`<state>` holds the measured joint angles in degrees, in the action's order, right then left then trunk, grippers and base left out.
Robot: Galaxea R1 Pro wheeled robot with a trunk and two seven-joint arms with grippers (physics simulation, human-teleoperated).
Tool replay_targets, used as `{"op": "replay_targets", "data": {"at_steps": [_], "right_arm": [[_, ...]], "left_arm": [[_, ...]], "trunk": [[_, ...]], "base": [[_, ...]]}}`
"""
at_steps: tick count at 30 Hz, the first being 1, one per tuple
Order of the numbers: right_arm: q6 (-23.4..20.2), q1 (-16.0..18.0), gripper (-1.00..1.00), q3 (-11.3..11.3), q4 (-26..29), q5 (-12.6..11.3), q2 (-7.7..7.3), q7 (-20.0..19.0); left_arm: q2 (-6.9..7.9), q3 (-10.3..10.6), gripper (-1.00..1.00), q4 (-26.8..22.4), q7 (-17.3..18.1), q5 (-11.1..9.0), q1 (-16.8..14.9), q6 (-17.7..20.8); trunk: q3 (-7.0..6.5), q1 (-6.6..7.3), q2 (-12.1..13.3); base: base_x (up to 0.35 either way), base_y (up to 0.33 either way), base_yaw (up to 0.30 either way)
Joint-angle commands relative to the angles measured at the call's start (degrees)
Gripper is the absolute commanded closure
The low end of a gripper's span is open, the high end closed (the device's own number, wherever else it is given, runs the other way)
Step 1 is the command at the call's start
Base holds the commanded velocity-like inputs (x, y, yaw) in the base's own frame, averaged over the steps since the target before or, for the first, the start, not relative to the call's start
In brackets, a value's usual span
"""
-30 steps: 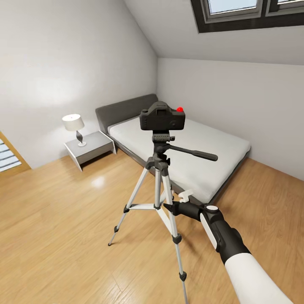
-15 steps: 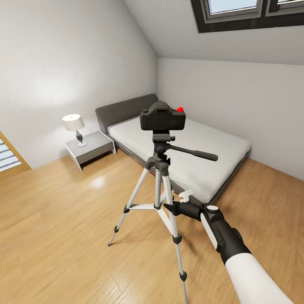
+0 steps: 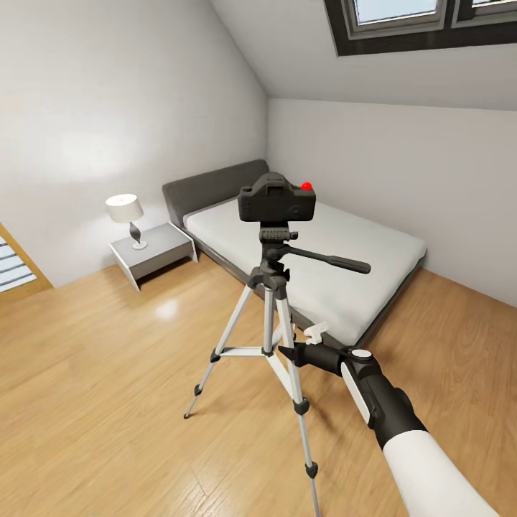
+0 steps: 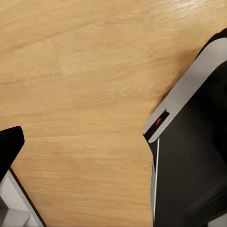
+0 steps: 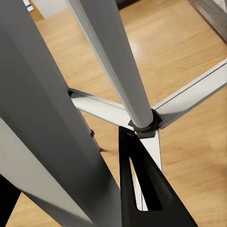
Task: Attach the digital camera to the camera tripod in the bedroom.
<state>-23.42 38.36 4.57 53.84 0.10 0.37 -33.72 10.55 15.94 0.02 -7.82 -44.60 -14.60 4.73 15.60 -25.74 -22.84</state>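
Observation:
The black digital camera (image 3: 276, 201), red dot on top, sits on the head of the camera tripod (image 3: 269, 301), which stands on the bedroom's wood floor in front of the bed. The tripod's long black handle (image 3: 330, 260) points right. My right gripper (image 3: 289, 352) is low down at the tripod's legs, well below the camera. The right wrist view shows it open: a black finger (image 5: 137, 179) lies on one side of a thick silver leg (image 5: 47, 118) and a sliver of the other finger on the far side. One black fingertip (image 4: 10, 142) of the left hand hangs over bare floor.
A grey low bed (image 3: 373, 251) with a white mattress fills the corner behind the tripod. A grey nightstand (image 3: 154, 255) with a white lamp (image 3: 126, 210) stands to its left. A dark-framed skylight (image 3: 424, 25) is overhead. A dark and grey robot part (image 4: 194, 151) sits beside the left hand.

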Motion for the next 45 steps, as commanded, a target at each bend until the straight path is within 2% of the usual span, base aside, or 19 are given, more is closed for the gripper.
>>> {"op": "replay_targets", "data": {"at_steps": [1, 2, 45], "right_arm": [[-0.2, 0.0, 1.00, -0.1, -0.5, 5.3, -0.02, 0.3], [-0.2, 0.0, -1.00, -0.1, -0.5, 5.3, -0.02, 0.3], [-0.4, 0.0, -1.00, -0.3, -0.4, 5.6, -0.16, 0.1]], "left_arm": [[0.01, 0.5, -1.00, 0.0, -0.2, -0.4, 0.0, 0.2], [0.00, 0.5, -1.00, 0.0, -0.2, -0.5, 0.0, 0.2], [-0.22, 0.4, -1.00, 0.0, -0.1, -0.6, 0.0, -0.1]], "trunk": [[0.11, -0.04, -0.1], [0.11, -0.04, -0.1], [0.11, -0.04, -0.1]], "base": [[0.000, 0.000, 0.000], [0.000, 0.000, 0.000], [0.000, 0.000, 0.000]]}}
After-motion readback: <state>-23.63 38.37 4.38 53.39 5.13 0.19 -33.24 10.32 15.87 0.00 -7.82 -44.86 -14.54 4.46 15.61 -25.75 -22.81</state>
